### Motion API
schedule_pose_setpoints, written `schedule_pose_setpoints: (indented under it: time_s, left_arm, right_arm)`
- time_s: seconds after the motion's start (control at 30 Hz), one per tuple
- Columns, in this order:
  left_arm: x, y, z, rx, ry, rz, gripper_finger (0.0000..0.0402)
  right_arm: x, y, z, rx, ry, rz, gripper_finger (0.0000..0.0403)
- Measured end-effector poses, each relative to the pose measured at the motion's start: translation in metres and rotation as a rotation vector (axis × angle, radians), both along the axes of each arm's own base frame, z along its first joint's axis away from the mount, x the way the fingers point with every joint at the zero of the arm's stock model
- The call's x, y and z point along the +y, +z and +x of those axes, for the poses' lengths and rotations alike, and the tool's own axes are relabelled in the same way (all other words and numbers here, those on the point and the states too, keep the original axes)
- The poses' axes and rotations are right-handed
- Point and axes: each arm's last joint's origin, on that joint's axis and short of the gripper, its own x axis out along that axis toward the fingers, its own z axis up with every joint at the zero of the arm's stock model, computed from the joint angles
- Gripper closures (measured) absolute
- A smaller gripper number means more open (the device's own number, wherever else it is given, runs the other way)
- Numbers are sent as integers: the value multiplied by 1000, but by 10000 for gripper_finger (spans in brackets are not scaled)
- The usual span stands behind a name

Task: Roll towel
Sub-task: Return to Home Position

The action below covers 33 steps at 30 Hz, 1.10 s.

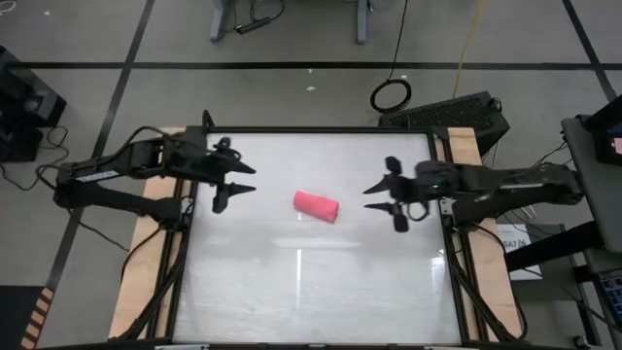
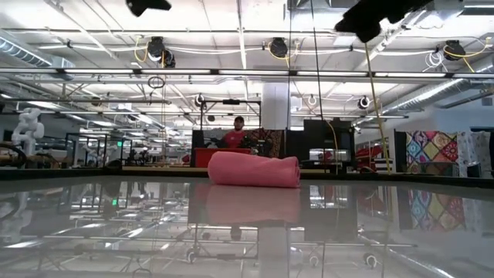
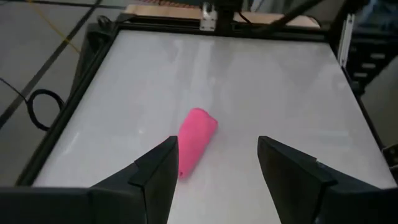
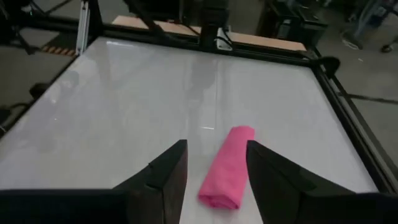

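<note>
The pink towel [image 1: 316, 205] lies rolled into a short cylinder near the middle of the white table, resting on its side; it also shows in the low view [image 2: 254, 170], the left wrist view [image 3: 196, 139] and the right wrist view [image 4: 228, 167]. My left gripper [image 1: 233, 190] is open and empty, raised above the table to the towel's left. My right gripper [image 1: 386, 199] is open and empty, raised to the towel's right. Neither touches the towel.
The white table [image 1: 311, 282] has a dark frame around it [image 1: 190, 243] and wooden side rails [image 1: 136, 282]. A person in red [image 2: 235, 136] shows in the room beyond the table's far edge. Bare tabletop lies around the towel.
</note>
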Motion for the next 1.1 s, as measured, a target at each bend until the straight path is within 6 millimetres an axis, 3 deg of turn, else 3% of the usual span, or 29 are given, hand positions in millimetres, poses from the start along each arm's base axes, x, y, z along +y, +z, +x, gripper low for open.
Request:
schedule_pose_setpoints:
  time_s: [0.27,0.67,1.1]
  left_arm:
    - [-2,-43,-32,-98,142,-108,178]
    - [-2,-100,-55,-269,319,-217,178]
    - [-1,-143,-69,-288,469,-320,178]
  right_arm:
    - [1,20,-50,-73,-54,90,255]
    - [-3,24,-117,-221,-132,176,255]
    - [-6,-36,-153,-357,-210,315,255]
